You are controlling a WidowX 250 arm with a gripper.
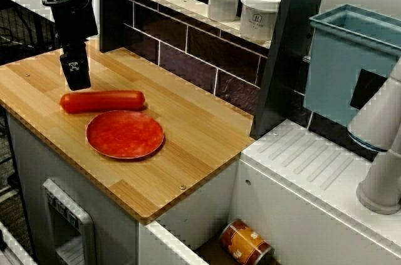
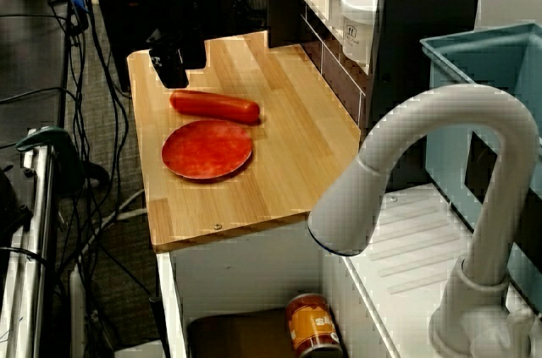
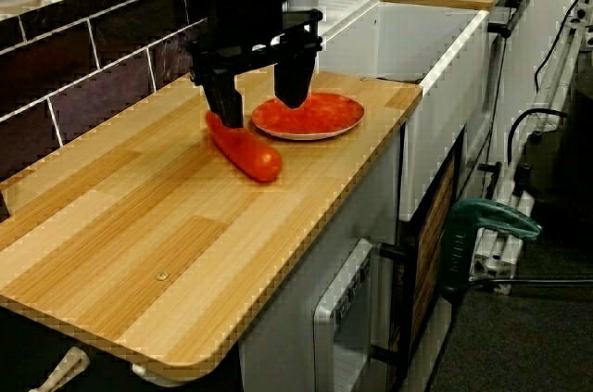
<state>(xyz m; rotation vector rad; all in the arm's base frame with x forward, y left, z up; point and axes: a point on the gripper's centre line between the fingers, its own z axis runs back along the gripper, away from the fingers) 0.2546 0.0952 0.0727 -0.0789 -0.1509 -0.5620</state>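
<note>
In the view across the counter, the red sausage (image 1: 103,100) lies just beside the red plate (image 1: 125,133) on the wooden counter (image 1: 200,146) — bare wood is open toward the right edge. In the view over the faucet, the gripper (image 2: 169,70) hangs vertical over the sausage's end near the counter's far edge. In the low view along the counter, its fingers (image 3: 227,105) stand apart and hold nothing — one is at the sausage, the other above the counter, short of the plate.

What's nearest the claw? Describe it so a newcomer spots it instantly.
Find the wooden countertop, then the round red plate on it. The sausage lies beside the plate, one end by the open claw: long and tube-shaped, where the plate is flat and round.
</note>
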